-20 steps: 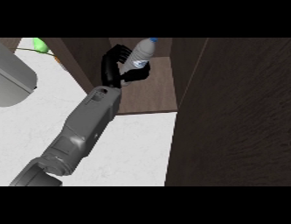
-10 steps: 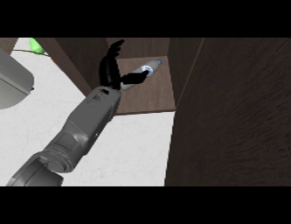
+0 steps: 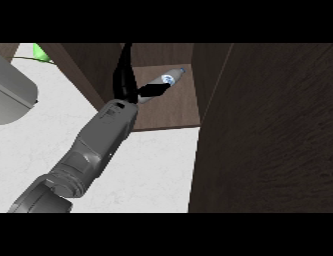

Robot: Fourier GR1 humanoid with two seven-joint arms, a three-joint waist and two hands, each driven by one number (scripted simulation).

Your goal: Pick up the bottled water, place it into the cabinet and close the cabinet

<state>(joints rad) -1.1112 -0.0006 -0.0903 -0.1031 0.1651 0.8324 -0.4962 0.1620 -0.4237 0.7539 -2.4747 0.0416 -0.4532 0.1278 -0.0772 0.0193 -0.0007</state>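
Note:
The bottled water (image 3: pixel 167 79) is a clear bottle with a blue-white label. It lies tilted on the brown shelf floor of the cabinet (image 3: pixel 175 112), cap end pointing up and to the right. My left hand (image 3: pixel 127 82) is just left of it inside the cabinet opening, fingers (image 3: pixel 125 60) straight up. The thumb (image 3: pixel 154 90) touches the bottle's lower end. The hand is open, not curled round the bottle. My right hand does not show.
The dark wooden cabinet door (image 3: pixel 280 140) stands open and fills the right half of the view. A thick grey object (image 3: pixel 3 95) sits at the left edge. White counter (image 3: pixel 43 145) lies below, and a green object (image 3: pixel 42 52) shows at the top left.
The left hand carried the upright bottle deeper into the cabinet. Its fingers then straightened, and the bottle tipped over to the right onto the shelf.

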